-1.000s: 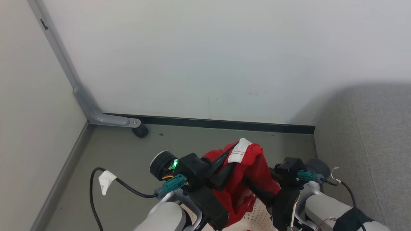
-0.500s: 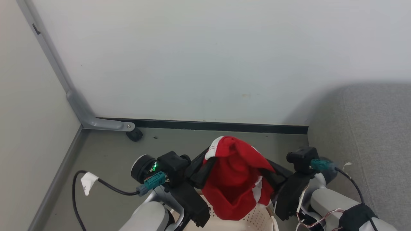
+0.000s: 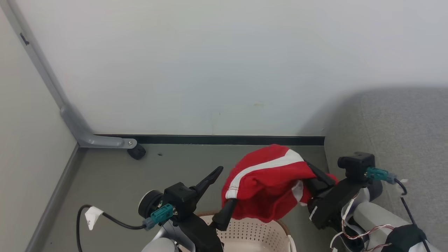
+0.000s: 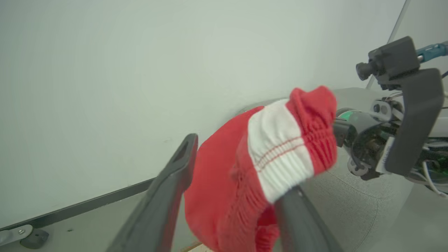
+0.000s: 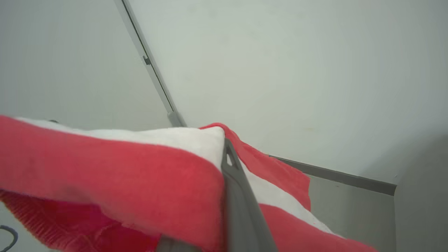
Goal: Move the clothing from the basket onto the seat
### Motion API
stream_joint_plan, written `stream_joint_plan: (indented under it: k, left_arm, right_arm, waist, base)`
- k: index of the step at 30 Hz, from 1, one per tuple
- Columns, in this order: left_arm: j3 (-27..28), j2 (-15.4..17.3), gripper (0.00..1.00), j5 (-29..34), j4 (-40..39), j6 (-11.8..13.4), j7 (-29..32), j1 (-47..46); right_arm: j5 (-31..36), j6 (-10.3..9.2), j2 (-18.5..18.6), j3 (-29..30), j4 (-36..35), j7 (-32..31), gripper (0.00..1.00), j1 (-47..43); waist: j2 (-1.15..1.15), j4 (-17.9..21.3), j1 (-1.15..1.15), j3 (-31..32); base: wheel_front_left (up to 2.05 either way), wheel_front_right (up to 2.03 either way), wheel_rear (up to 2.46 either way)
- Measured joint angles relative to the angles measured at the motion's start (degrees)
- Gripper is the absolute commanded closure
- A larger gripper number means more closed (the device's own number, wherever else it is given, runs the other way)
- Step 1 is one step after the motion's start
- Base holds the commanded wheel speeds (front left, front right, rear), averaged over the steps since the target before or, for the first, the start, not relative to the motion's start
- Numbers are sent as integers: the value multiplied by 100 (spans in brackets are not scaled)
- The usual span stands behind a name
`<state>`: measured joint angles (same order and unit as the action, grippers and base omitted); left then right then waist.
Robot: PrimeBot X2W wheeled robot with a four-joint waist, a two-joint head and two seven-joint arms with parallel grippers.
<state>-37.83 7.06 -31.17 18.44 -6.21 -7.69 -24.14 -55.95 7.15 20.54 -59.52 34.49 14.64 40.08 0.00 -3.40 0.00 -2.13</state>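
Right gripper (image 3: 316, 177) pinched on clothing (image 3: 269, 182), bunched just left of it. Left gripper (image 3: 218, 195) spread apart, one finger touching clothing. Basket (image 3: 245, 233) below both, seat (image 3: 402, 133) beyond right gripper.

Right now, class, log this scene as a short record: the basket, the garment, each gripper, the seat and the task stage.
basket: cream-white perforated plastic, brown rim, at the head view's bottom edge
garment: soft red fabric with white bands, raised above the basket
right gripper: shut on the garment's right side
left gripper: open, one finger under the garment's white-edged hem
seat: large grey woven-fabric sofa seat, on the robot's right
task stage: garment out of the basket, not yet on the seat
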Motion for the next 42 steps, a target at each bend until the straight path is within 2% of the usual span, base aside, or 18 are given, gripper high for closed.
stream_joint_plan:
  k: [14, 28, 42]
  left_arm:
    - [-26, 74, 0, 0, -81, 15, -56, 164]
    - [-33, 156, 0, 0, -88, 66, -109, 353]
    - [-42, 155, 0, 9, -83, 74, -108, 341]
  right_arm:
    - [-119, 0, 274, 915, -147, 0, 100, -420]
    - [79, -2, 564, 1778, -422, 0, 100, -937]
    - [309, -10, 576, 2560, -856, 0, 100, -1562]
  waist:
    - [0, 530, 0, 57]
    - [0, 1418, 0, 85]
    - [0, 2213, 0, -41]
  base:
    - [0, 0, 0]
    - [0, 0, 0]
    - [0, 0, 0]
